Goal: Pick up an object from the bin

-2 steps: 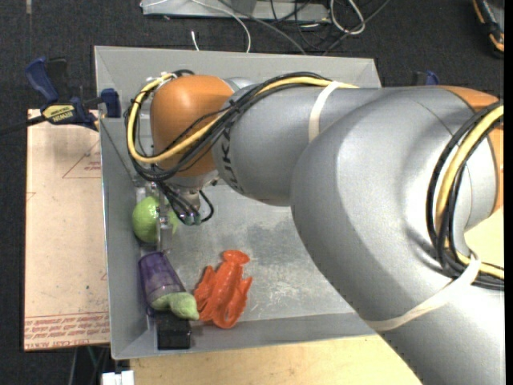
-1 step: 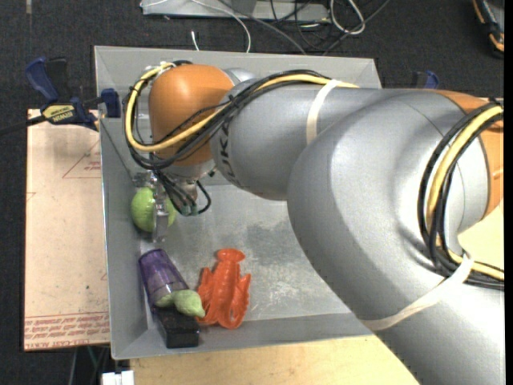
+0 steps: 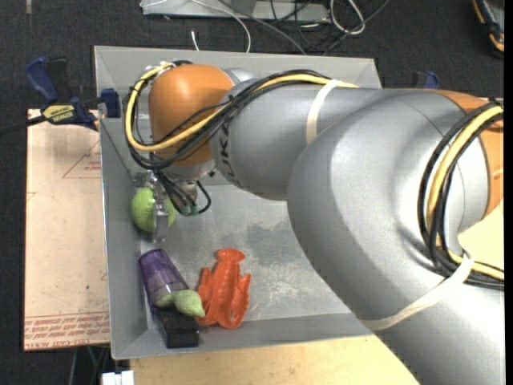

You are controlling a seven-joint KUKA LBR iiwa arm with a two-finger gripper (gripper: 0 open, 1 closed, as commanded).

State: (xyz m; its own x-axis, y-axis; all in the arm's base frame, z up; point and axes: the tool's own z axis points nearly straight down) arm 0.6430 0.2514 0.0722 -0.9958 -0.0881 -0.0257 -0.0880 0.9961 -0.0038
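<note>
My gripper (image 3: 163,212) hangs under the orange wrist cover at the bin's left wall. Its metal fingers reach down onto a light green ball (image 3: 145,209), which lies against the left wall; one finger crosses the ball's right side. Whether the ball sits between the fingers is hidden by the wrist. Lower down lie a purple cylinder (image 3: 159,274) with a pale green piece (image 3: 186,301) at its end, and an orange toy lobster (image 3: 224,289).
A black block (image 3: 178,330) rests in the bin's near left corner, below the purple cylinder. The arm's grey body covers the right and rear of the bin. Bare bin floor shows between the green ball and the lobster.
</note>
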